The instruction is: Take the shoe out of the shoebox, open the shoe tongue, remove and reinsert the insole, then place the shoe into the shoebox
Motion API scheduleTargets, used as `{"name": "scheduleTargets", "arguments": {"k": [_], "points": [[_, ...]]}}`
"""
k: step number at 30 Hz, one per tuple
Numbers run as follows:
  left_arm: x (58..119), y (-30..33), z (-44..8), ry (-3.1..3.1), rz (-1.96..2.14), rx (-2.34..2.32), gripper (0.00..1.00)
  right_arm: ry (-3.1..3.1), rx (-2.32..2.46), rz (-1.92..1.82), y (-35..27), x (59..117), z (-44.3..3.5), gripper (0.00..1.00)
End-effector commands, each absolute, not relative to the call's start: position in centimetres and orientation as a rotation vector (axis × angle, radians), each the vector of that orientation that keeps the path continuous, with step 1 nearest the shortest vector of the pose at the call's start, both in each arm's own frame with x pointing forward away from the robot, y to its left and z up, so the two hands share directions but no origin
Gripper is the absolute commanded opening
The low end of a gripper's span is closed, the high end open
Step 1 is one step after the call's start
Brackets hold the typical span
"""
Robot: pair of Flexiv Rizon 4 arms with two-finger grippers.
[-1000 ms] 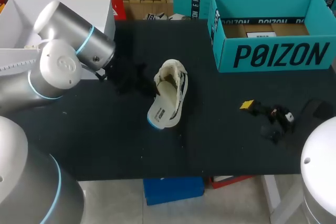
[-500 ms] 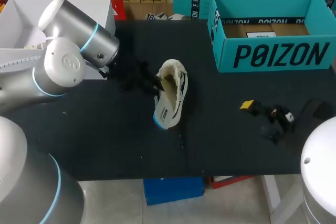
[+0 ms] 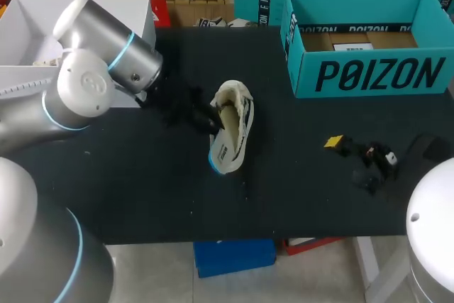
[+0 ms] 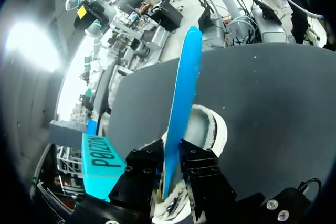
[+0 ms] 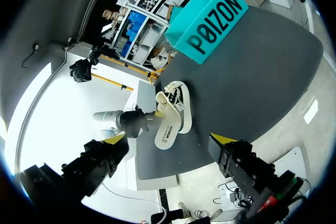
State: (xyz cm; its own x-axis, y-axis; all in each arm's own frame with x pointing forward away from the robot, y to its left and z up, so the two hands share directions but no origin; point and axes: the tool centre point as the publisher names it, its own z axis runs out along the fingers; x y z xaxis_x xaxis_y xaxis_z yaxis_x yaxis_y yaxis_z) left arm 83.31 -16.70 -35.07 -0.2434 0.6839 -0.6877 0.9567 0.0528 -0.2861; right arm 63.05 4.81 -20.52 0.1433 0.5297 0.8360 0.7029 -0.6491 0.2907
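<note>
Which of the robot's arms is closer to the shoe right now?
Left. Its end effector is right at the shoe, shut on the insole that sticks up out of it. The right end effector is open, well away on the shoe's other side, touching nothing.

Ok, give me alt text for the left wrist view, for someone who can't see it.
The left tool is shut on a blue-backed insole held on edge, just over the opening of the white shoe on the dark table. A teal shoebox stands off to one side of the tool.
</note>
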Motion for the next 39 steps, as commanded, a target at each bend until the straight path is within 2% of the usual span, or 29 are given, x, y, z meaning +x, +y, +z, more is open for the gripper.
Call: {"name": "scheduleTargets", "arguments": {"k": [1, 9, 12, 15, 16, 18, 39], "points": [[82.5, -16.0, -34.5, 1.981, -1.009, 1.667, 0.18, -1.435, -1.805, -0.941, 4.4, 63.0, -20.6, 1.00], [81.5, -15.4, -35.0, 2.017, -1.014, 1.705, 0.15, -1.435, -1.805, -0.941, 4.4, 63.0, -20.6, 1.00], [81.5, -15.5, -35.5, 2.020, -1.014, 1.720, 0.09, -1.435, -1.805, -0.941, 4.4, 63.0, -20.6, 1.00], [81.3, -15.7, -35.6, 2.018, -1.010, 1.729, 0.10, -1.435, -1.805, -0.941, 4.4, 63.0, -20.6, 1.00], [81.4, -15.8, -35.7, 2.016, -1.007, 1.736, 0.09, -1.435, -1.805, -0.941, 4.4, 63.0, -20.6, 1.00], [81.5, -15.8, -35.8, 2.015, -1.003, 1.740, 0.00, -1.435, -1.805, -0.941, 4.4, 63.0, -20.6, 1.00], [80.9, -16.0, -34.3, 1.889, -1.061, 1.645, 0.00, -1.435, -1.805, -0.941, 4.4, 63.0, -20.6, 1.00]]}}
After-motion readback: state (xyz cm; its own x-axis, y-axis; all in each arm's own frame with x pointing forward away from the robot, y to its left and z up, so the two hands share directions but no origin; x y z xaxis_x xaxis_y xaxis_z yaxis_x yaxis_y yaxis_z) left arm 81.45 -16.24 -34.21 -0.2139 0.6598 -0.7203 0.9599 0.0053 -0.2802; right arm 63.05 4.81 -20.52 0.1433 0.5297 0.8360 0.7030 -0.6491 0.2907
